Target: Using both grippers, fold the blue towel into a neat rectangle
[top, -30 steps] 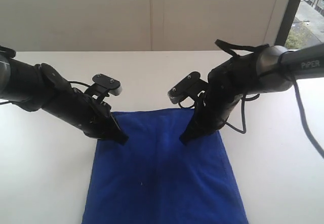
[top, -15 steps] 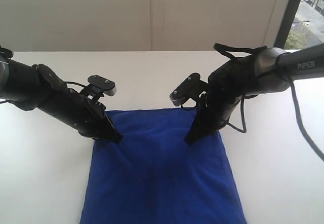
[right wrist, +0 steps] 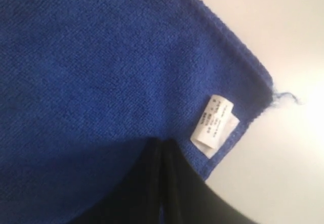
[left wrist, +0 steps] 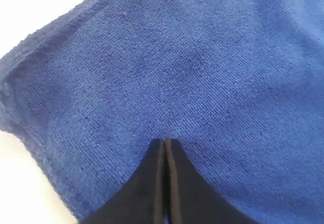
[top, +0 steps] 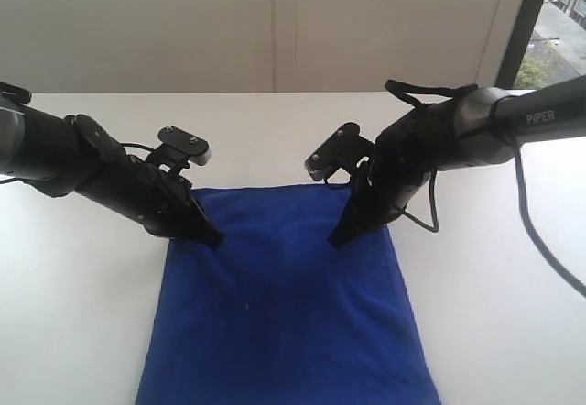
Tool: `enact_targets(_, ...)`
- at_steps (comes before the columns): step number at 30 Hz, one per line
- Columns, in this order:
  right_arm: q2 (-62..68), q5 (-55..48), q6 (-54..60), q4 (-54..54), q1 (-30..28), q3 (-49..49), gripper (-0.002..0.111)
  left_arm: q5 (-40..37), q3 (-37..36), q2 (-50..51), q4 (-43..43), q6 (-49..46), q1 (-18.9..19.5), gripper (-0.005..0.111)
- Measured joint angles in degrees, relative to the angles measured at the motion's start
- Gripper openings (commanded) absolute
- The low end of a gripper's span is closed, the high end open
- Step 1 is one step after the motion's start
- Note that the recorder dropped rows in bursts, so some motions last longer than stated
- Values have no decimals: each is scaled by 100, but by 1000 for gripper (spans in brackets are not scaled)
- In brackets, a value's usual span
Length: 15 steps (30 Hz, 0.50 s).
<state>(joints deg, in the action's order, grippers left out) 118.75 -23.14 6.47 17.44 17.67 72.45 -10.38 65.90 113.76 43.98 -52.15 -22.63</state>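
On the table [top: 275,130], the blue towel [top: 284,313] looks nubby.

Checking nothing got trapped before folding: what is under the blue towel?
White table shows beside the blue towel; the left claw and right claw, both shut, rest at its far corners. Anything beneath the cloth is hidden.

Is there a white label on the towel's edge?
Yes, a white label sits at the towel's hem, close to the right pincer.
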Motion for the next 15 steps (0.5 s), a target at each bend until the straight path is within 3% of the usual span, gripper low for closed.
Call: enact_targets(15,612,-38,0,60,-299,981,0,152,1148,734,-12,-17,121,0)
